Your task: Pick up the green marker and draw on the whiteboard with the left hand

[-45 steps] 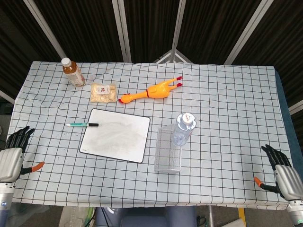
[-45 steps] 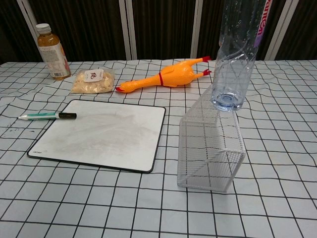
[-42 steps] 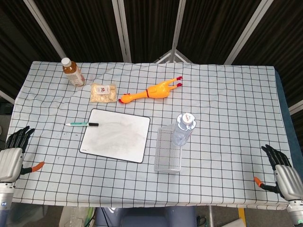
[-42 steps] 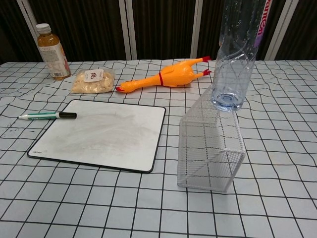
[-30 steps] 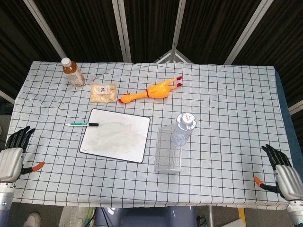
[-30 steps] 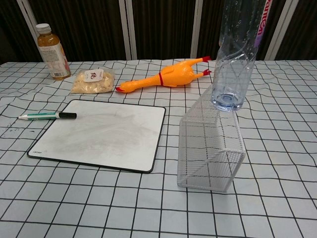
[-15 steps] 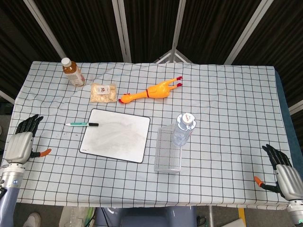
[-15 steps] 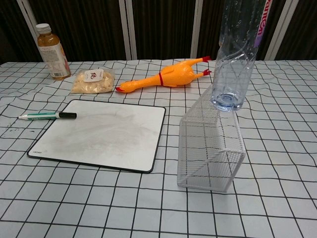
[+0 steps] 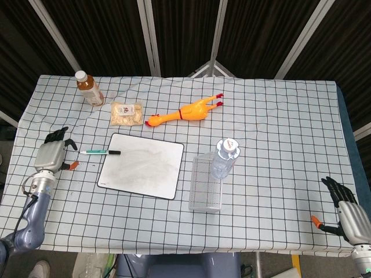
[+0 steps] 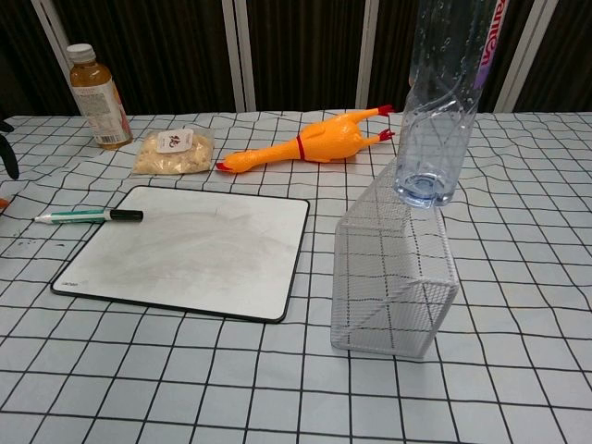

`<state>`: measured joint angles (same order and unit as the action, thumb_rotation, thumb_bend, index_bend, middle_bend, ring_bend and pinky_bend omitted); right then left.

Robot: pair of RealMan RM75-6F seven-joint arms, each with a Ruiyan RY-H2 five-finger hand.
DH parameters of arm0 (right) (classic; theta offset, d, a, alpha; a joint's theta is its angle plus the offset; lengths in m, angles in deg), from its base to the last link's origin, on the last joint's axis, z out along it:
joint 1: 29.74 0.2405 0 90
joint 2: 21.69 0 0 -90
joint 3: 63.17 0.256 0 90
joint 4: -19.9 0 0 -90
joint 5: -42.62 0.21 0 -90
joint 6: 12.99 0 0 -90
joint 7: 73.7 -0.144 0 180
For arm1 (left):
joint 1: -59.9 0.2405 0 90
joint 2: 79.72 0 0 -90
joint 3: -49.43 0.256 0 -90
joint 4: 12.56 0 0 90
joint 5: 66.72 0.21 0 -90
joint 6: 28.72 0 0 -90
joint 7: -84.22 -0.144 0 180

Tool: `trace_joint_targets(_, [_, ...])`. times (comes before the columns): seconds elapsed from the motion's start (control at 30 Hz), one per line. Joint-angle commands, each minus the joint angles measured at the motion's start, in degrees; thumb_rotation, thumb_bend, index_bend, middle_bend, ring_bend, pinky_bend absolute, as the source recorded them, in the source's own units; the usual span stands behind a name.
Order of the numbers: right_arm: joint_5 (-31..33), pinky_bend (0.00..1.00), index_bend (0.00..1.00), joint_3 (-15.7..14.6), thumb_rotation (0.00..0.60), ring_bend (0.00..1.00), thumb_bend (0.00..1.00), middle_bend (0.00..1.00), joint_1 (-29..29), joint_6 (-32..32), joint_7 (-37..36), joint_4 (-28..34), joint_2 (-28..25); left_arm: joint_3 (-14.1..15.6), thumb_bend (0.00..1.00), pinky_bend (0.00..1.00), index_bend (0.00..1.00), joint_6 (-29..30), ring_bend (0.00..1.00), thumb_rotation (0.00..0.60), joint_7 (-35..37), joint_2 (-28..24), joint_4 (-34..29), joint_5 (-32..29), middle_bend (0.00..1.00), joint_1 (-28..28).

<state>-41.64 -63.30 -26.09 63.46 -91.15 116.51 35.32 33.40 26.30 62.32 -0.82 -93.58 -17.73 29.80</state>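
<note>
Head view caught the left robot hand (image 9: 51, 154) spread and empty, just left of the slim green marker with black cap (image 9: 99, 152), which lay across the white rectangular whiteboard's (image 9: 142, 165) left edge. Right robot hand (image 9: 349, 216) hung open off the checked bench (image 9: 278, 133). Chest view showed only dark fingertips (image 10: 8, 157) and the orange thumb tip.
</note>
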Motion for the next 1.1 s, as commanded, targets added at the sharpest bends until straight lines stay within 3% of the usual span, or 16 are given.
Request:
trace_joint_targets(0.03, [0.01, 0.00, 0.00, 0.02, 0.600, 0.00, 0.27, 0.00, 0.06, -0.10, -0.19, 0.05, -0.06, -0.32, 0.37, 0.00, 0.46, -2.40, 0.00, 0.600, -2.81, 3.08, 3.90, -2.93, 0.01, -3.09])
trace_joint_targets(0.7, [0.17, 0.00, 0.00, 0.09, 0.600, 0.00, 0.27, 0.00, 0.09, -0.35, -1.46, -0.17, -0.22, 0.84, 0.41, 0.00, 0.46, -7.16, 0.00, 0.600, -6.72, 14.94, 18.17, -5.79, 0.01, -11.13])
trace_joint_targets(1.1, [0.24, 0.00, 0.00, 0.10, 0.600, 0.00, 0.27, 0.00, -0.03, -0.25, -1.98, -0.35, -0.14, 1.08, 0.48, 0.00, 0.52, -8.81, 0.00, 0.600, -5.87, 18.13, 23.27, -5.86, 0.02, -12.78])
